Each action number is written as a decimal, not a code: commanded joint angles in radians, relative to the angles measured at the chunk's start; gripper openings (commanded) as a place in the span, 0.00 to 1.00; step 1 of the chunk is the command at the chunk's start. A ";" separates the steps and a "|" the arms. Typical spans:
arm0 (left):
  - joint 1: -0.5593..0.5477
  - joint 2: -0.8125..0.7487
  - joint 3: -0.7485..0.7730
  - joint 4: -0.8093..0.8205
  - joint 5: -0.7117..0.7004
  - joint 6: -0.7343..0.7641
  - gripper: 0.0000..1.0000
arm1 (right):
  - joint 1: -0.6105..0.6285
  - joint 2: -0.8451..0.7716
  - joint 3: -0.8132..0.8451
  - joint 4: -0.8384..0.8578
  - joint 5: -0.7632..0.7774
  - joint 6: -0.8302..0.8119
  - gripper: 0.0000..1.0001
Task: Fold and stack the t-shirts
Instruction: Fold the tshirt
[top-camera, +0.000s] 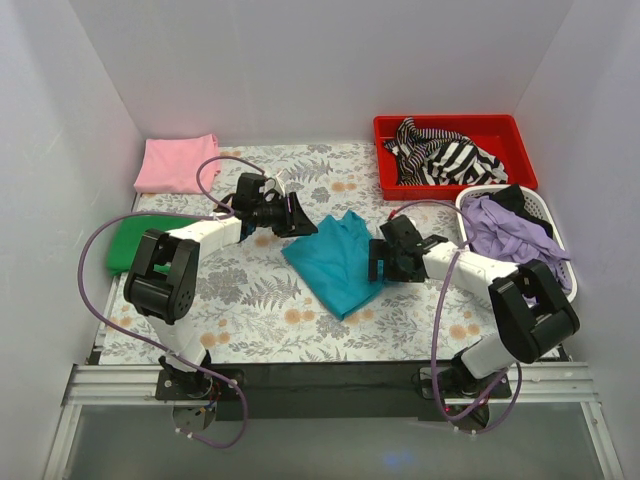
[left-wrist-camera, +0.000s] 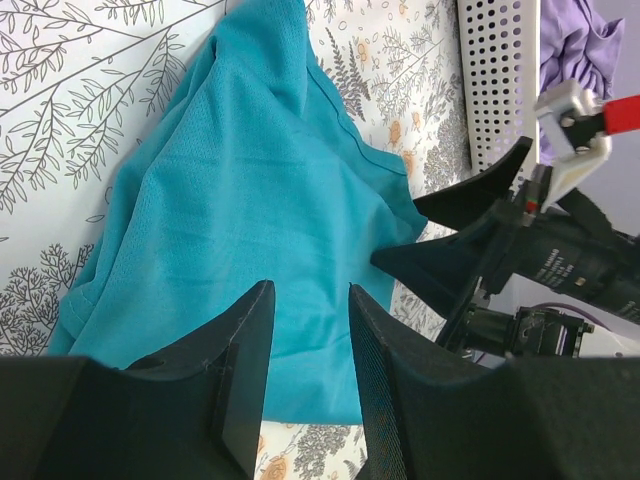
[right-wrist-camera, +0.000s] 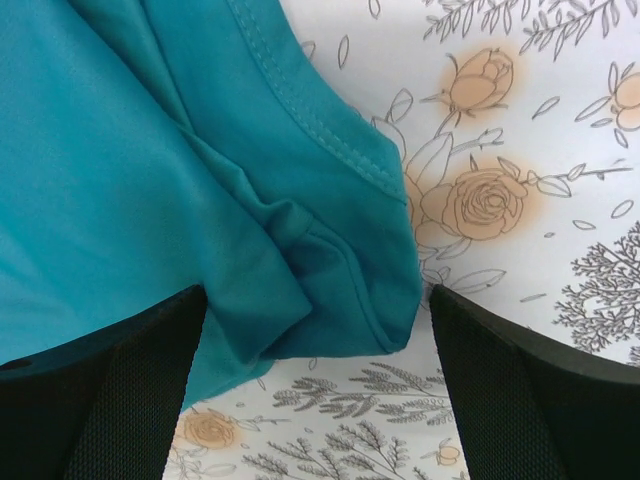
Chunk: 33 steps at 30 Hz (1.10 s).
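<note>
A teal t-shirt (top-camera: 338, 262) lies crumpled and partly folded in the middle of the floral table. My left gripper (top-camera: 305, 222) hovers at its far left edge. In the left wrist view its jaws (left-wrist-camera: 310, 290) stand a little apart with nothing between them, and the teal cloth (left-wrist-camera: 250, 200) lies beyond. My right gripper (top-camera: 375, 262) is at the shirt's right edge, wide open (right-wrist-camera: 315, 300), with a bunched teal corner (right-wrist-camera: 330, 260) lying between the fingers on the table. A folded pink t-shirt (top-camera: 178, 163) sits at the far left corner. A green t-shirt (top-camera: 135, 243) lies at the left edge.
At the back right, a red bin (top-camera: 520, 140) holds a black-and-white striped garment (top-camera: 445, 155). A white perforated basket (top-camera: 548, 210) on the right holds purple clothes (top-camera: 505, 230). White walls close in the table on three sides.
</note>
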 joint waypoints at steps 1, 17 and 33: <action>-0.005 -0.018 0.033 0.001 0.012 0.026 0.34 | -0.004 0.040 -0.008 0.079 -0.030 0.016 0.98; -0.003 -0.138 -0.037 -0.023 -0.145 0.054 0.34 | -0.002 0.446 0.346 0.151 -0.332 -0.310 0.76; 0.001 -0.219 -0.030 -0.114 -0.449 0.078 0.38 | -0.001 0.564 0.828 0.031 -0.245 -0.573 0.88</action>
